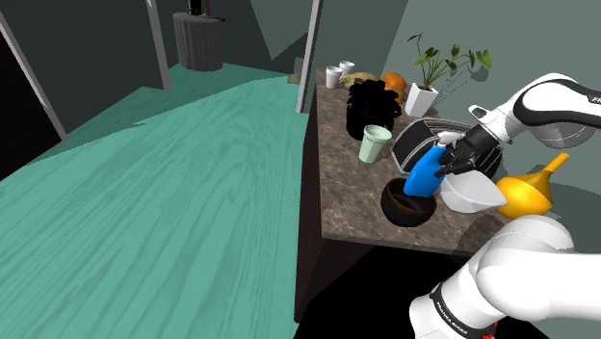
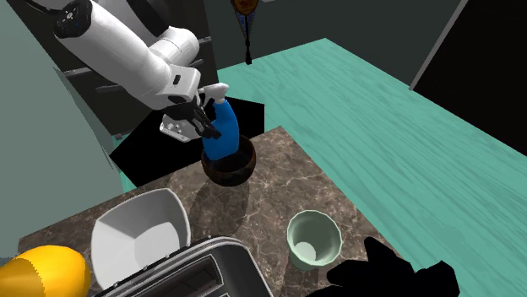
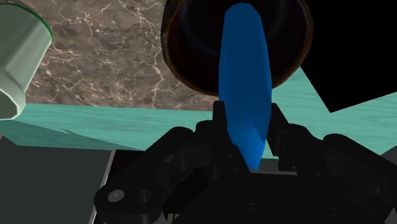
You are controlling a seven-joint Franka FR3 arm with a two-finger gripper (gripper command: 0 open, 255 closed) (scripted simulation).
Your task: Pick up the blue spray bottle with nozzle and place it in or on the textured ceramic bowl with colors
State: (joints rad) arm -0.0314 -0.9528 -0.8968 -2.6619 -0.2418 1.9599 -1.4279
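The gripper (image 2: 208,125) is clamped on the blue bottle (image 2: 223,137), upper middle of the second exterior view. Its base hangs over the dark bowl (image 2: 230,173), perhaps just inside the rim, near the edge of the counter (image 2: 279,181).

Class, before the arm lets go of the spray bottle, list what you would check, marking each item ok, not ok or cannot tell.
1. Pincer shut on the blue spray bottle: ok.
2. Bottle lined up over the dark bowl: ok.
3. Bottle's base resting on the bowl's floor: cannot tell.
4. Pale green cup and white bowl stand apart from the dark bowl: ok.
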